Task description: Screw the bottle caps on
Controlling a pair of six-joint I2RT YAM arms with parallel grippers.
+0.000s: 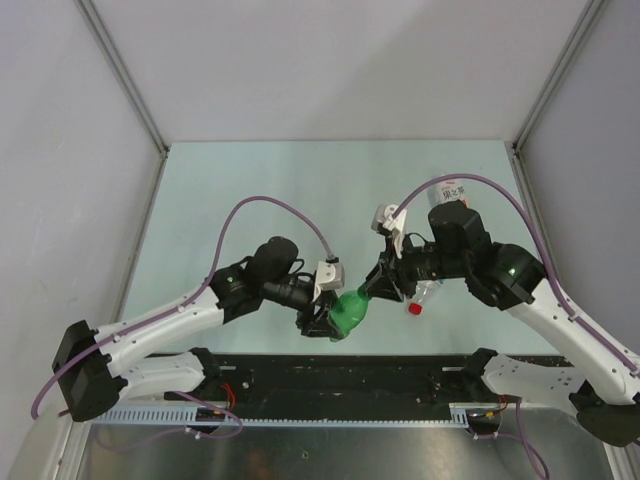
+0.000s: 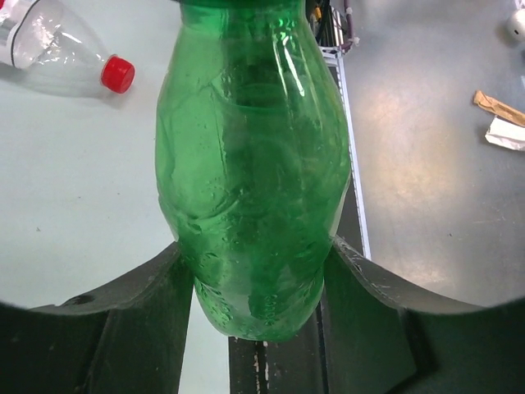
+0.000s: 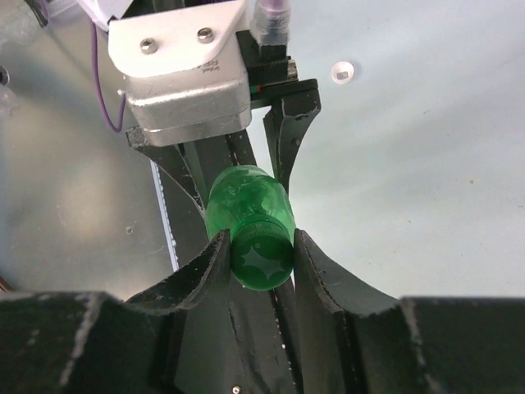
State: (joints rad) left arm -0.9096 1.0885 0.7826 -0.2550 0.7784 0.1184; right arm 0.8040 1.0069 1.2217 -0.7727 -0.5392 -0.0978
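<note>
I've got the left gripper [image 1: 328, 322] clamped around the green bottle [image 2: 254, 189], right gripper [image 1: 378, 286] pinched tight on its green cap [image 3: 262, 256]. A clear bottle [image 2: 45, 45] with a red cap [image 2: 117, 74] lies nearby.

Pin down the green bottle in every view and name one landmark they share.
Top external: green bottle low centre, between left end effector and right end effector.
Left wrist: green bottle fills the middle, base nearest, between the left end effector's fingers.
Right wrist: green bottle centre, its green cap nearest, pinched by the right end effector.
Shared landmark: the left end effector clamping the bottle's base, in all three.
</note>
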